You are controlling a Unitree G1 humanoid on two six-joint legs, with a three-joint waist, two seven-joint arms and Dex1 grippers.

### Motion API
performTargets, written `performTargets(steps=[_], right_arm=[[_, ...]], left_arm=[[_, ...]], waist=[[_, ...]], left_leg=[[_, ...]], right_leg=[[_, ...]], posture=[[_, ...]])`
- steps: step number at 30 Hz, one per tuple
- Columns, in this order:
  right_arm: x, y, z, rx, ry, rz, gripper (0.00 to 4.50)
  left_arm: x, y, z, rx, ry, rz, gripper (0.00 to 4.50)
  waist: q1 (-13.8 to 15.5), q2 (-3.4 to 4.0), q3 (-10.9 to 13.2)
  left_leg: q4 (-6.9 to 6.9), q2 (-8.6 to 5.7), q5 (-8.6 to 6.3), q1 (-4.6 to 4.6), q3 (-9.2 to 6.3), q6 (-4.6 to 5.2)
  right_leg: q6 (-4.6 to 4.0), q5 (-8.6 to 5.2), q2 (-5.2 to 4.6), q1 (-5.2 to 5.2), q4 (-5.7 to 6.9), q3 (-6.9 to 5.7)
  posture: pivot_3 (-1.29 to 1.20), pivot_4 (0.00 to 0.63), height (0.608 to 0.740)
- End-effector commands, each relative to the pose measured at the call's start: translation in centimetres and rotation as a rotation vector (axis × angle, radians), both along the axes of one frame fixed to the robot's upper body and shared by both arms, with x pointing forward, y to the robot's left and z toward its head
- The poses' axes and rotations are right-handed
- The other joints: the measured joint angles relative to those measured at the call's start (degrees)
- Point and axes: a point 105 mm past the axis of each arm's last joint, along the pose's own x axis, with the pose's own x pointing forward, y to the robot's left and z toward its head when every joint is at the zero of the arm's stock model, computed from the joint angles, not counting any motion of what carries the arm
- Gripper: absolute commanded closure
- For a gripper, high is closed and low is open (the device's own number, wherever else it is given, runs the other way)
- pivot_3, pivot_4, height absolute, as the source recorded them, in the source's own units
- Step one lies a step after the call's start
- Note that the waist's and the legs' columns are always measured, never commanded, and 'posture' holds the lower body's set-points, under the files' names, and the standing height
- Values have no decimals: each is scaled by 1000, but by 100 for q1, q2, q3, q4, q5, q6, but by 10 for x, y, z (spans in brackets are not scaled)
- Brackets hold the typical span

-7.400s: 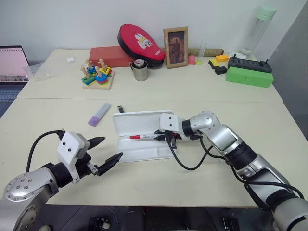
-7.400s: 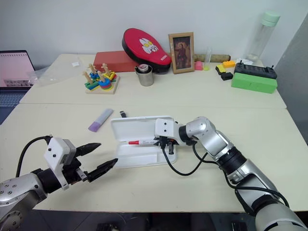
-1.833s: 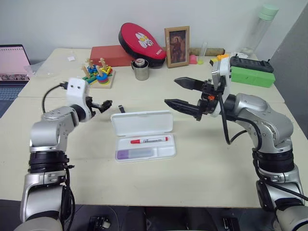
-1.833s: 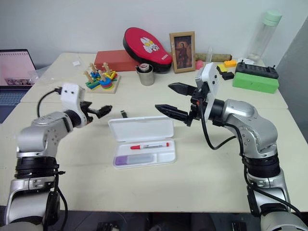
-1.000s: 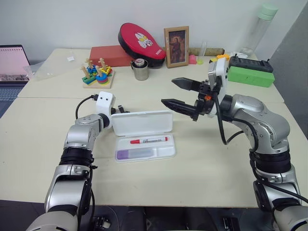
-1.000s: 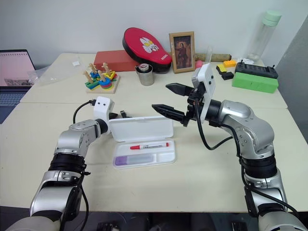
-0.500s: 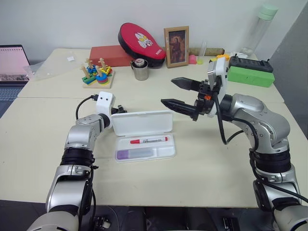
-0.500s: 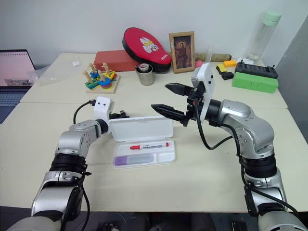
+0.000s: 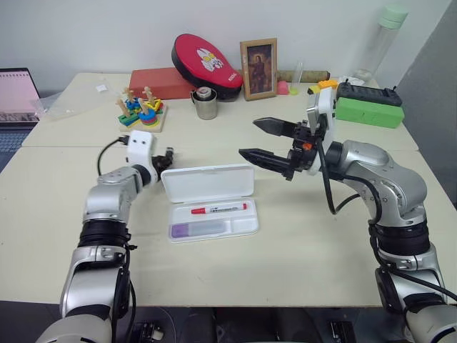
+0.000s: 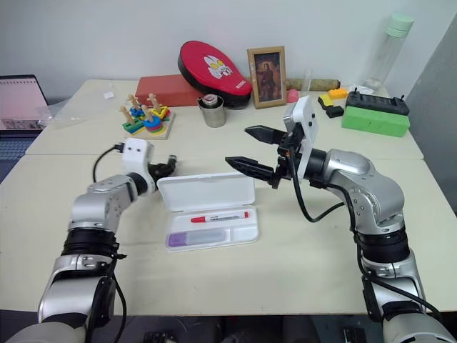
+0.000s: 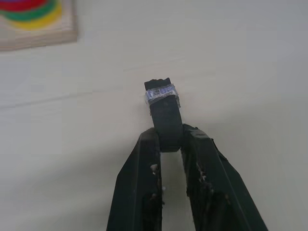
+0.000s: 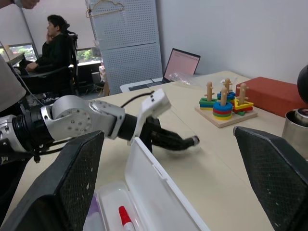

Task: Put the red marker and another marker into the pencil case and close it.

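- Left eye view: the pencil case [image 9: 208,182] lies open on the table [image 9: 300,236], lid up, with the red marker [image 9: 218,209] and another marker [image 9: 197,229] (the lilac one) already in the tray; only the black stick and closing look left.
- The right gripper [image 9: 265,141] hovers above the lid's right end, jaws wide; a careless push could skid the case.
- The left gripper [image 11: 166,137] pinches a small black stick [image 11: 163,108] (the next item for the case); dropped on the rim, it could jam the lid.
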Motion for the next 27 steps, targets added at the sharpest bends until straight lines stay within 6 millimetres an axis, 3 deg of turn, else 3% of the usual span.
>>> performTargets(steps=[1, 4, 7, 9, 12, 16, 20, 27], right_arm=[[-13, -13, 25, 60, -67, 66, 0], [-22, -22, 29, 67, -71, 103, 0], [-26, -31, 25, 37, -72, 102, 0], [-24, -41, 17, -10, -66, 70, 0], [-24, -53, 4, -91, -64, 17, 0], [-27, -63, -2, -155, -72, -32, 0], [-32, -63, -12, -196, -62, -49, 0], [-36, -56, -36, -276, -21, -86, 0]], left_arm=[[-10, -8, 92, -44, -314, -97, 4148], [-29, -35, 122, -14, -373, -287, 4148], [-59, -78, 136, 62, -387, -569, 4148], [-86, -109, 130, 128, -349, -800, 4148], [-114, -133, 109, 244, -264, -1034, 4148], [-136, -144, 76, 341, -129, -1230, 4148], [-130, -138, 36, 465, -14, -1276, 4148], [-123, -142, -3, 452, 85, -1324, 4148]], waist=[[13, 0, 0], [49, -1, 0], [46, 0, 0], [46, 0, 0], [26, 1, 0], [-20, 3, 1], [-8, 3, 2], [28, 2, 1]], left_leg=[[0, 0, 0, -1, 0, 0], [1, 0, 0, -7, -2, -1], [0, 0, 0, -8, -1, 0], [0, 0, 0, -5, -1, 0], [0, 0, -1, -5, 5, 0], [0, 0, -1, -1, 7, 1], [0, 0, -1, 0, 8, 2], [4, 0, -1, -5, 8, 2]], right_leg=[[0, 0, 0, 0, -1, 0], [0, 0, 0, 1, -5, -5], [0, 0, -1, 1, -7, -3], [0, 0, 0, 2, -4, -2], [0, 0, -1, 2, -6, 3], [0, -1, 0, -1, -1, 6], [2, -2, 0, 1, -3, 8], [2, -2, 0, 0, -7, 7]], posture=[[0, 150, 740], [0, 150, 740], [0, 150, 740], [0, 150, 740], [0, 150, 740], [0, 150, 740], [0, 150, 740], [0, 150, 740]])
